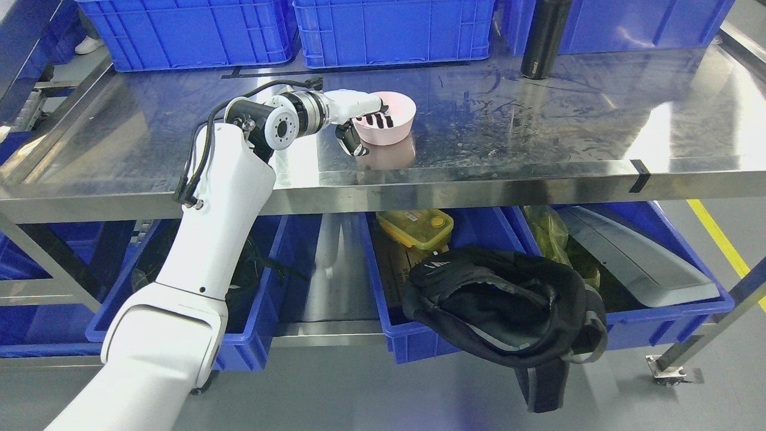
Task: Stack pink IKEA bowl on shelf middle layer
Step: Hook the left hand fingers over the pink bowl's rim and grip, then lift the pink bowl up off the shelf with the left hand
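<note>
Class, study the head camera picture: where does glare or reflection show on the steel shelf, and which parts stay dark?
Head view: the steel shelf is glossy, with bright glare at its right end and a pink mirror image under the pink bowl gripped by the left hand; the black bottle also reflects; the blue bins below lie in shadow.

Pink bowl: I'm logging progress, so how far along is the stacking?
Done: the left hand has reached the pink bowl on the steel shelf. In hand: fingers hooked over its rim, thumb outside. Left: lifting and stacking; no second bowl is visible.
</note>
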Robot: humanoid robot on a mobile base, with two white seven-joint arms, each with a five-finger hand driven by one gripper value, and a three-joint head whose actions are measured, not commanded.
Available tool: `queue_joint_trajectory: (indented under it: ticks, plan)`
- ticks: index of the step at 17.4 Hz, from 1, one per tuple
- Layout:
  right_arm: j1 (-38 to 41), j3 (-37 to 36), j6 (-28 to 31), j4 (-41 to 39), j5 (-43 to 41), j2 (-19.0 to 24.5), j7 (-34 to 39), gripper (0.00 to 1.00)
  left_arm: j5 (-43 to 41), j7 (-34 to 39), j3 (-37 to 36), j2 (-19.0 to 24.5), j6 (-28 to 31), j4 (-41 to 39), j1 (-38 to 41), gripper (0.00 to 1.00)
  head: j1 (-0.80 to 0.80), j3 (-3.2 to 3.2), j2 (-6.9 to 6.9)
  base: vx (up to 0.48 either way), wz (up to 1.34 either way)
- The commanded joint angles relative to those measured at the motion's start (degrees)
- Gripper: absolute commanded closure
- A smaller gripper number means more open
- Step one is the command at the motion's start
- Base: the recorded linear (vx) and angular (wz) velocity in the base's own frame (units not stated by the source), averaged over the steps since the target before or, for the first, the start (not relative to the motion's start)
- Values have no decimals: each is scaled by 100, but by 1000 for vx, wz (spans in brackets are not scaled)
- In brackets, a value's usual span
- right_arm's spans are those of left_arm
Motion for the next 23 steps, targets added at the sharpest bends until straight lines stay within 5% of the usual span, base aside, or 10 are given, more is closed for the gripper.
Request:
queue_joint_trajectory:
  ticks: [1, 7, 13, 23]
  plan:
    - [132, 1, 1, -100, 1, -100, 3, 0, -71, 11, -117, -184, -3, 475, -27, 56, 0, 0, 0, 0, 0]
    - [132, 1, 1, -100, 1, -100, 3, 0, -71, 73, -3, -255, 6, 589, -35, 82, 0, 0, 0, 0, 0]
    - [132, 1, 1, -100, 1, -100, 3, 0, -10, 64, 1076, -387, -572, 563, -9, 99, 0, 0, 0, 0, 0]
    - [132, 1, 1, -100, 1, -100, 3, 0, 280, 486, 2107, -457, -2242, -833, 175, 99, 0, 0, 0, 0, 0]
